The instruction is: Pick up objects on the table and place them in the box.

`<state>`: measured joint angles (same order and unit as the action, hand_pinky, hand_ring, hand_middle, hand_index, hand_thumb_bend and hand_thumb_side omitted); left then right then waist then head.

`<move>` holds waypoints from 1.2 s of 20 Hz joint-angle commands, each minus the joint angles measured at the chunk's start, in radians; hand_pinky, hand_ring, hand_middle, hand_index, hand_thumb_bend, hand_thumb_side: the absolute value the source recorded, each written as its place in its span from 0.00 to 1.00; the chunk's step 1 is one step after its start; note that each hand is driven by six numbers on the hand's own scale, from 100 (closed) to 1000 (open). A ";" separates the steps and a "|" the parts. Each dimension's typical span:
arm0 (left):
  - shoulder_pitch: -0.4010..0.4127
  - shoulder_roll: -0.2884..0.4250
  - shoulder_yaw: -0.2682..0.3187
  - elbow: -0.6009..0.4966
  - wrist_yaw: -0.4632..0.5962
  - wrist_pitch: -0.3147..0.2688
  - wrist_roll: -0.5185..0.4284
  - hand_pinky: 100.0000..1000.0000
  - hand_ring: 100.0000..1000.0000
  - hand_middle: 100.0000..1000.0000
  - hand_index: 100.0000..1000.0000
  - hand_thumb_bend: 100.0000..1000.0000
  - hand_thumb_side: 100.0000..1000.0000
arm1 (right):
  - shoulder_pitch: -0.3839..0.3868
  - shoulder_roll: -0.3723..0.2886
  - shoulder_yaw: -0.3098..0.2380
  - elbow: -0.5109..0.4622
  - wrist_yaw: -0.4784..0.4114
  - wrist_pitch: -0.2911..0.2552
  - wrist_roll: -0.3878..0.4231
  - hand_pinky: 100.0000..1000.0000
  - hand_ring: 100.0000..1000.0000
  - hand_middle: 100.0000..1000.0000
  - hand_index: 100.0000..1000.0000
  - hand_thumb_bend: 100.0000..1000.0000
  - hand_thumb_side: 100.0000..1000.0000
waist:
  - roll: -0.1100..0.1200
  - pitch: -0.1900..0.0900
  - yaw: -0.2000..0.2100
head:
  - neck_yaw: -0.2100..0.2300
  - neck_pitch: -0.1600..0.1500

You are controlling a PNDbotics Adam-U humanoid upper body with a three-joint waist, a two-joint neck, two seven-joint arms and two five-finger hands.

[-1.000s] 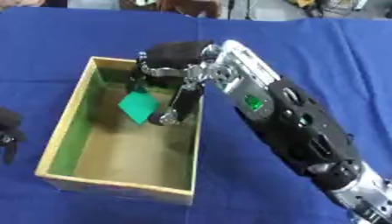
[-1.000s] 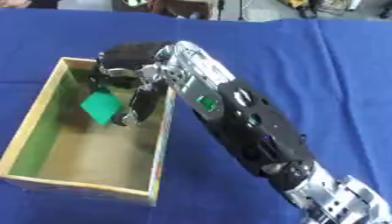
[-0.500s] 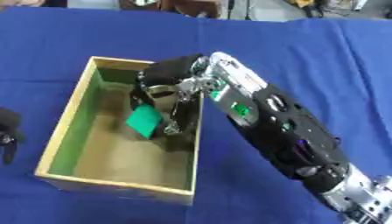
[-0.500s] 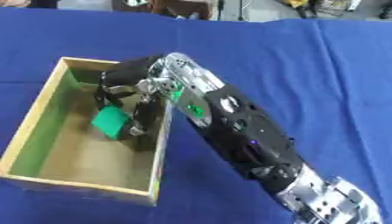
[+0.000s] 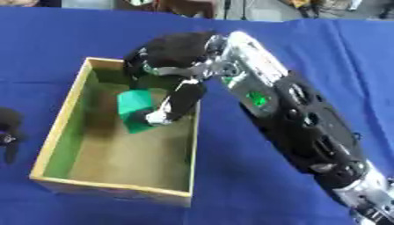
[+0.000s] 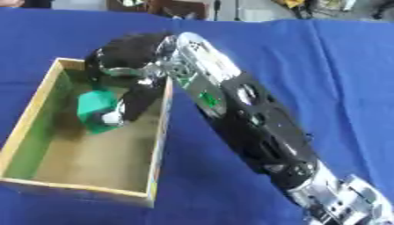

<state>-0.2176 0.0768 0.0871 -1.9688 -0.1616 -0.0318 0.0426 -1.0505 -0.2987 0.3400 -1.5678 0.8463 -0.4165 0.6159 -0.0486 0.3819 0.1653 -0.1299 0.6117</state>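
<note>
A wooden box with a green-tinted inner wall stands on the blue cloth at the left. My right hand reaches over its far right corner from the right, fingers curled down into it. They pinch a green block, which hangs tilted inside the box near its right wall; whether it touches the floor I cannot tell. My left hand shows only as dark fingers at the left edge, outside the box.
Blue cloth covers the whole table. My right forearm lies diagonally across the cloth to the lower right corner. Chair legs and floor clutter show beyond the far edge.
My right hand has stayed at about the same height, and the green block is still at roughly the same spot in the box. The box has stayed in place.
</note>
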 commanded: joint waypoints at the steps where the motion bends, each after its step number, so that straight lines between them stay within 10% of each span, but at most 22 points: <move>1: -0.008 0.003 0.016 -0.018 -0.004 0.000 0.012 0.00 0.30 0.43 0.42 0.00 0.92 | 0.028 -0.074 -0.079 -0.153 -0.078 0.124 -0.138 0.73 0.79 0.62 0.79 0.00 0.97 | 0.009 -0.017 -0.008 | 0.016 -0.010; 8: -0.009 0.001 0.034 -0.024 -0.013 0.002 0.032 0.00 0.30 0.43 0.42 0.00 0.91 | 0.251 -0.189 -0.254 -0.419 -0.369 0.467 -0.500 0.69 0.69 0.50 0.69 0.00 0.70 | 0.028 -0.005 -0.053 | 0.054 -0.018; 12: -0.010 -0.001 0.040 -0.026 -0.016 0.002 0.041 0.00 0.30 0.43 0.42 0.00 0.91 | 0.365 -0.207 -0.333 -0.431 -0.489 0.495 -0.679 0.68 0.66 0.48 0.67 0.00 0.66 | 0.038 -0.001 -0.071 | 0.072 -0.021; 21: -0.023 -0.004 0.065 -0.031 -0.018 -0.006 0.071 0.00 0.30 0.43 0.42 0.00 0.91 | 0.438 -0.161 -0.395 -0.423 -0.558 0.522 -0.753 0.72 0.65 0.48 0.67 0.00 0.57 | 0.068 0.025 -0.126 | 0.125 -0.041; 24: -0.027 -0.001 0.075 -0.031 -0.019 -0.014 0.095 0.00 0.30 0.43 0.42 0.00 0.90 | 0.505 -0.098 -0.462 -0.430 -0.594 0.502 -0.794 0.81 0.72 0.61 0.81 0.00 0.82 | 0.079 0.032 -0.153 | 0.143 -0.046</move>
